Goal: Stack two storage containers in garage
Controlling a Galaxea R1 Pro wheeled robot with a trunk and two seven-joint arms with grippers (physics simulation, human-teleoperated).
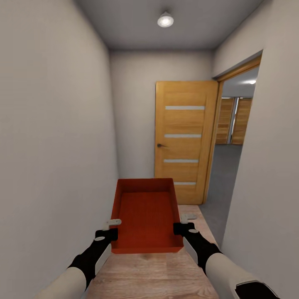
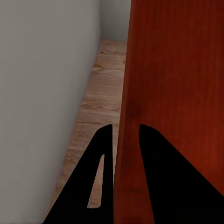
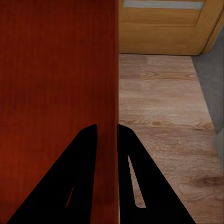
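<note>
A narrow corridor with plain white walls (image 1: 50, 145) and a light wood-plank floor (image 1: 158, 278), seen from the head camera. One orange-red storage container (image 1: 146, 216), open side up and empty, is carried level in front of the trunk, at the 12 o'clock position relative to the robot and clear of the planks below.

The left pincer (image 1: 109, 227) grips the container's left long wall near its near corner; in the left wrist view the left pincer (image 2: 125, 133) has one finger on each face of that wall (image 2: 172, 93), clamped on it. The right pincer (image 1: 185, 222) grips the opposite long wall in the same way; in the right wrist view the right pincer (image 3: 108, 128) straddles the wall edge (image 3: 60, 70), closed on it.

Ahead, at about 1 o'clock, a wooden door (image 1: 185, 137) with four pale horizontal strips and a dark handle stands swung back beside the end wall. At 2 o'clock, an open doorway (image 1: 234, 137) gives onto a room with a grey floor (image 1: 222, 174) and wooden panels at its far side. A round ceiling lamp (image 1: 165, 19) is lit overhead.
</note>
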